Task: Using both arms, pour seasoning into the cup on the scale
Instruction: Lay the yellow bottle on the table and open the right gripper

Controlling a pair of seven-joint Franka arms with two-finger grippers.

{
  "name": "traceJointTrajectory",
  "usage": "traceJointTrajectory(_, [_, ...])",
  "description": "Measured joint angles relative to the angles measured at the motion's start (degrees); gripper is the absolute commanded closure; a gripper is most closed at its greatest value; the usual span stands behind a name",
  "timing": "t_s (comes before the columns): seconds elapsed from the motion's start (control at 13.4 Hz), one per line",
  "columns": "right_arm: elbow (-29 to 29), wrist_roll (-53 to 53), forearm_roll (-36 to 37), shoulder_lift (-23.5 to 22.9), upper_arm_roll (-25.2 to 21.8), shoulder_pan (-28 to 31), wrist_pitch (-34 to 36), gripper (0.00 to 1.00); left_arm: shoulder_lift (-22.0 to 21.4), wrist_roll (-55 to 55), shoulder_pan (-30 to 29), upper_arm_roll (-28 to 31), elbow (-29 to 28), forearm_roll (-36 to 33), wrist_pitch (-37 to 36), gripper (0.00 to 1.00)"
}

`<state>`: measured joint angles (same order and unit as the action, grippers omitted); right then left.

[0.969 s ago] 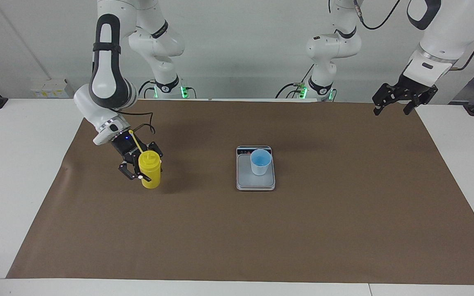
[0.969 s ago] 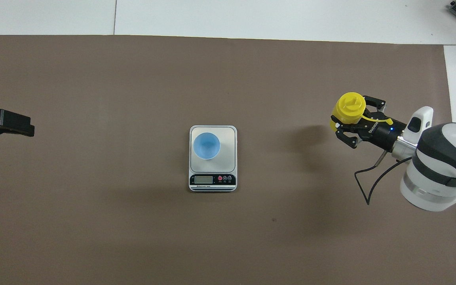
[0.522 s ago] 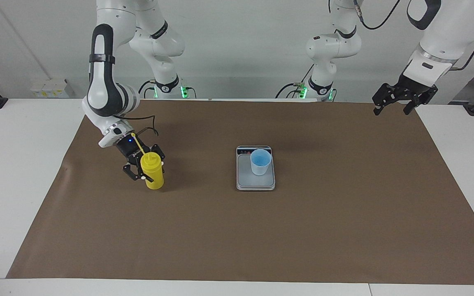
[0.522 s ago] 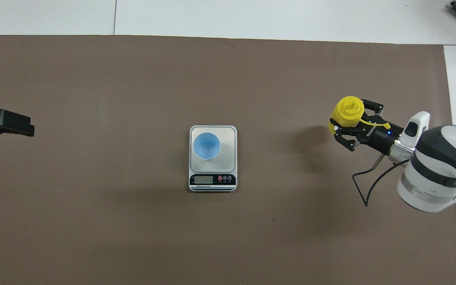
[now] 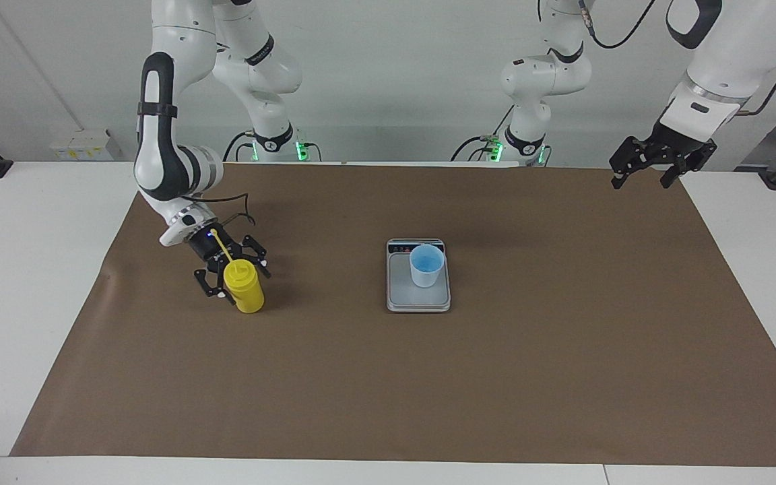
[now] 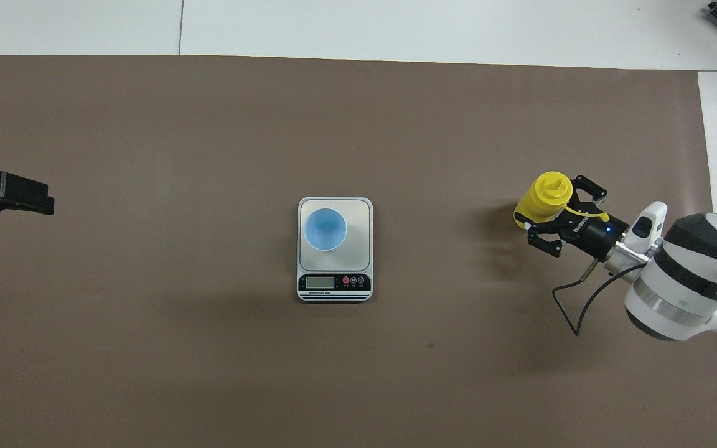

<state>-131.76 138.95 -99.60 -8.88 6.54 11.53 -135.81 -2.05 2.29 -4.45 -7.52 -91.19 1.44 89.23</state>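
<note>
Seasoning (image 5: 244,287) leans between the right tool's (image 5: 236,283) spread fingers; left tool (image 5: 644,168) spread.

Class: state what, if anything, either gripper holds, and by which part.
Left gripper: nothing. Right gripper sits around the yellow bottle at its body, bottle tilted over the mat; whether it grips cannot be told.

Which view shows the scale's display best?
The overhead view: the scale has its dark display strip facing the camera, with the screen and buttons plainly laid out, on the edge nearer the robots than the cup. In the facing view the strip is a thin foreshortened band past the cup, unreadable.
</note>
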Motion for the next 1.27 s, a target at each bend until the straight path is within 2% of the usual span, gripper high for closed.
traceJointTrajectory(0.3, [-0.49,0.0,-0.04,0.03,-0.03,0.0,-1.67,0.0,0.0,0.0,0.0,0.0,0.0,0.0,0.0,0.0])
traceJointTrajectory(0.89, [-1.29,0.04,-0.04,1.56,0.29,-4.59,-26.02,0.0,0.0,0.0,0.0,0.01,0.0,0.0,0.0,0.0])
traceJointTrajectory(1.27, [-1.96,0.04,-0.04,1.74,0.31,-5.87,-28.69,0.0,0.0,0.0,0.0,0.01,0.0,0.0,0.0,0.0])
